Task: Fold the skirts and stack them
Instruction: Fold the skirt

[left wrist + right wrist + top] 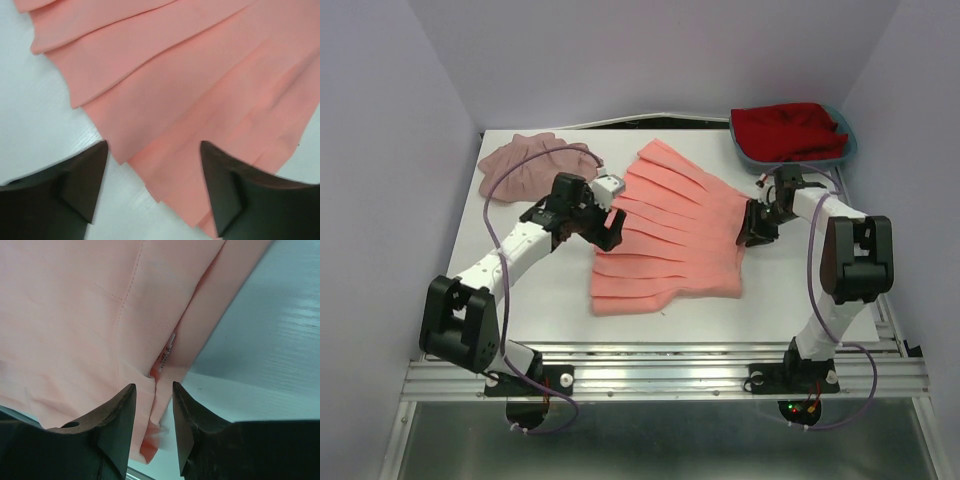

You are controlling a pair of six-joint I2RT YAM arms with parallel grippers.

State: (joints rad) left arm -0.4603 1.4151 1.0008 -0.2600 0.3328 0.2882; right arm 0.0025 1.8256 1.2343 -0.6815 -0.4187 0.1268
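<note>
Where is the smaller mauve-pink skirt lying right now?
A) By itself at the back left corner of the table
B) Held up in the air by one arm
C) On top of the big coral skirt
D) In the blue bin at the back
A: the mauve-pink skirt lies crumpled on the table at its back left corner, not on the coral skirt and not in the blue bin.

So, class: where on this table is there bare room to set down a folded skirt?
The widest bare patch is the table strip between the coral skirt and the near edge. The back is crowded: mauve skirt left, tray of red cloth right.
</note>
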